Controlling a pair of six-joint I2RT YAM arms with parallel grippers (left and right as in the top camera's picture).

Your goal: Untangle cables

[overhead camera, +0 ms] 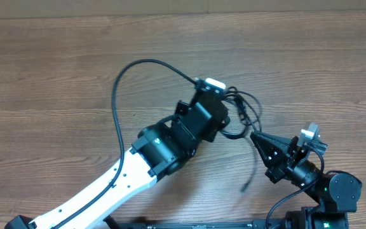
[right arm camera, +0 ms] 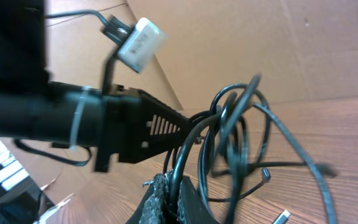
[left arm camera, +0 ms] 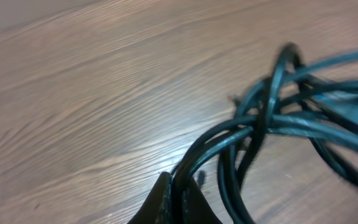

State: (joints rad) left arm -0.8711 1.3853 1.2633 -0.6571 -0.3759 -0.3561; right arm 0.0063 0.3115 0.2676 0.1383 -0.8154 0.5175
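- Wood-grain table fills the overhead view, with a pale wall strip along its far edge.
- The white left arm reaches in from the near left, and its black wrist covers part of the cables, which are bunched right of centre.
- A long black lead arcs from that wrist back to the arm.
- The right gripper points into the bunch from the near right, and one loose cable end trails toward the near edge.
- From the left wrist, the left gripper has its fingers together, pinching one strand. The cables, blurred, loop up and right over bare wood.
- From the right wrist, the right gripper is clamped on a strand rising into the tangle.
- The left gripper crosses from the left, its tip in the loops. A white camera block sits above it.
- A small plug hangs from the cables.
- Cardboard panels stand behind, and there is room clutter at lower left.
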